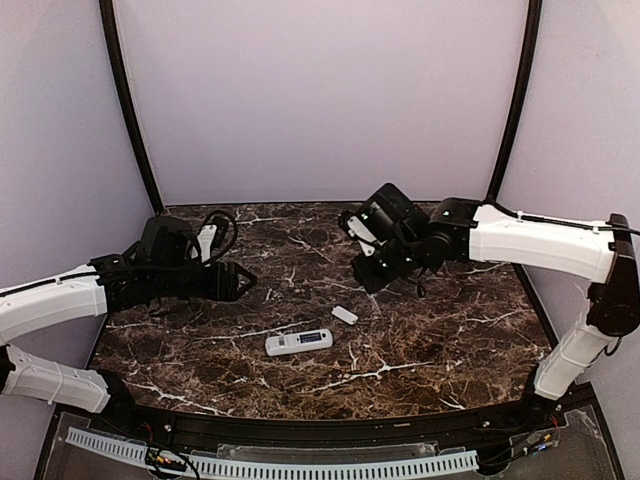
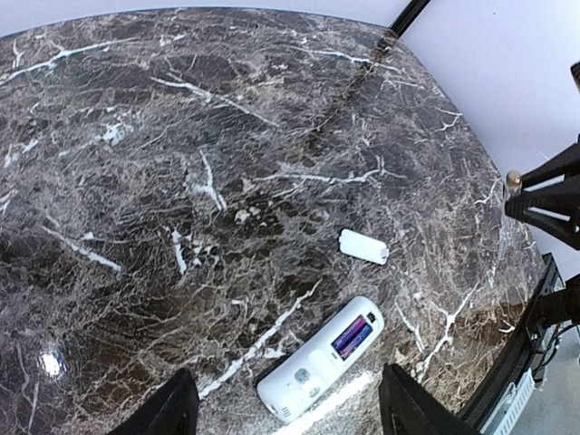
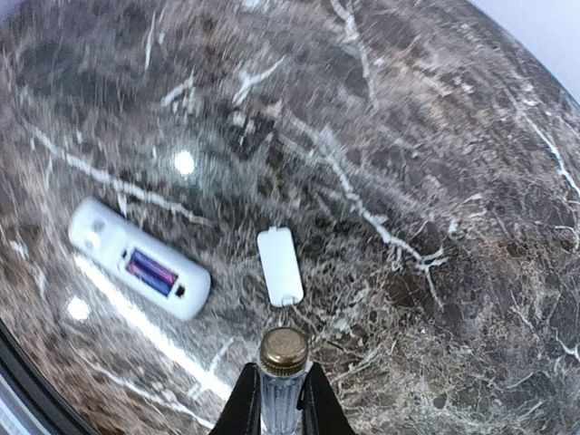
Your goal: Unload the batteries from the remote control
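On marble (image 1: 450, 340), one remote control (image 1: 298, 343); left end effector (image 1: 240, 280) released, right (image 3: 283, 394) grasping slim tool.

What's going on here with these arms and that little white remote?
Two robot arms are emptying a remote control lying back-up on the marble table. Its small white cover is off and lies beside it; blue-purple batteries show in the open compartment. The right hand is pinched shut on a slim brass-ended tool, possibly a screwdriver, above the table. The left hand hovers open nearby, holding nothing.
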### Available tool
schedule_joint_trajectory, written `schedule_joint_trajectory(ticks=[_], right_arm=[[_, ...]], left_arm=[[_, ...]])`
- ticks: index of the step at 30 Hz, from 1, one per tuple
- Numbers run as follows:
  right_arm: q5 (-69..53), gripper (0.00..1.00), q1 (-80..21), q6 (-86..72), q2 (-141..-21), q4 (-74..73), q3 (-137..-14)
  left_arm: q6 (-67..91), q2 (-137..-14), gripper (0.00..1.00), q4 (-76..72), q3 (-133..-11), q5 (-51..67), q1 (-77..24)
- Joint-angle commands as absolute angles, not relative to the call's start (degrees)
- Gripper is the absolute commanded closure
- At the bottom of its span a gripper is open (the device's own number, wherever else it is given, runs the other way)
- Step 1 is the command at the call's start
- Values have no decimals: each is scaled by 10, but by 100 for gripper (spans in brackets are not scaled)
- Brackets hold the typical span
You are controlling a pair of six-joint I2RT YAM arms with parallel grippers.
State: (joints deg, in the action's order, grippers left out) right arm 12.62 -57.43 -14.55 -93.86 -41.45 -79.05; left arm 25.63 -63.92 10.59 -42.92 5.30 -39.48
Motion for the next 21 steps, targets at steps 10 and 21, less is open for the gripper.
schedule_joint_trajectory(ticks=[10, 21], right_arm=[[150, 100, -541, -384, -709, -4, -622], [167, 100, -531, -495, -661, 123, -546]], left_arm=[[231, -672, 26, -93, -448, 232, -393], [291, -773, 25, -295, -493, 405, -408]])
